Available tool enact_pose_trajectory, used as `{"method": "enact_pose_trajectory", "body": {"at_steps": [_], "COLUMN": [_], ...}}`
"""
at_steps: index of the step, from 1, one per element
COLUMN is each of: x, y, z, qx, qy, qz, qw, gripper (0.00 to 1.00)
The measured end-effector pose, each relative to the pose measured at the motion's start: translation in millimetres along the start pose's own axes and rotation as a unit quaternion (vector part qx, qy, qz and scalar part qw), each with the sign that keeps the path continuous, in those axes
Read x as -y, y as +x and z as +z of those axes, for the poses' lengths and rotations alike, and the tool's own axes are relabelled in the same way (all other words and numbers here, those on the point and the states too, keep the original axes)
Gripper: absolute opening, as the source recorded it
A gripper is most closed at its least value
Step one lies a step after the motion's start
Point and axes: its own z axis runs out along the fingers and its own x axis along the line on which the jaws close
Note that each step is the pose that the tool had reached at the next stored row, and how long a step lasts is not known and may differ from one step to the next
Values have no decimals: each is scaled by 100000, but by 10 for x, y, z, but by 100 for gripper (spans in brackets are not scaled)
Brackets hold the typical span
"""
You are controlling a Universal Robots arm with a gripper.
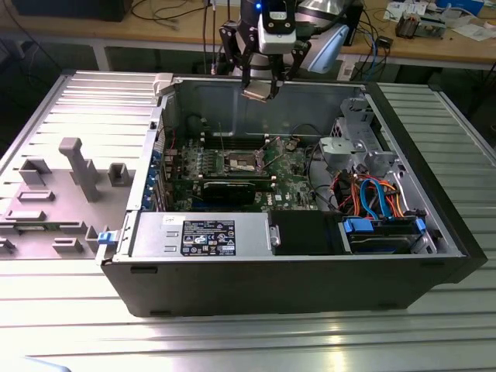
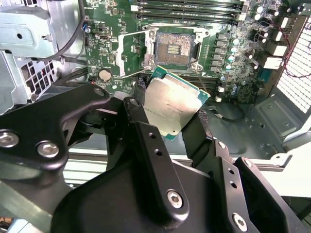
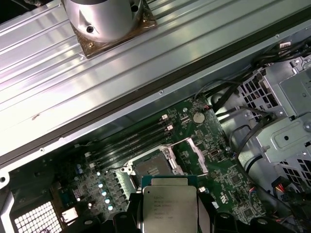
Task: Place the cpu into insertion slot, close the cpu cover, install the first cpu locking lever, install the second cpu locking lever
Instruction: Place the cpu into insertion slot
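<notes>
Step one: your tool (image 2: 169,115) grips the cpu (image 2: 173,103) above the insertion slot (image 2: 171,47); seating it calls for squaring up

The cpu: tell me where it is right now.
In both wrist views the cpu sits gripped in the hand, held above the open insertion slot on the green motherboard, not yet seated.

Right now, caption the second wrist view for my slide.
Pincer grips the cpu above the empty insertion slot on the green motherboard.
</notes>
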Motion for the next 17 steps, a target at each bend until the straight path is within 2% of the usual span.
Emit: {"method": "enact_pose_trajectory", "body": {"at_steps": [17], "x": [2], "y": [4], "z": [0], "qx": [-2], "qy": [3], "qz": [-3], "qw": [100000], "gripper": [55]}}
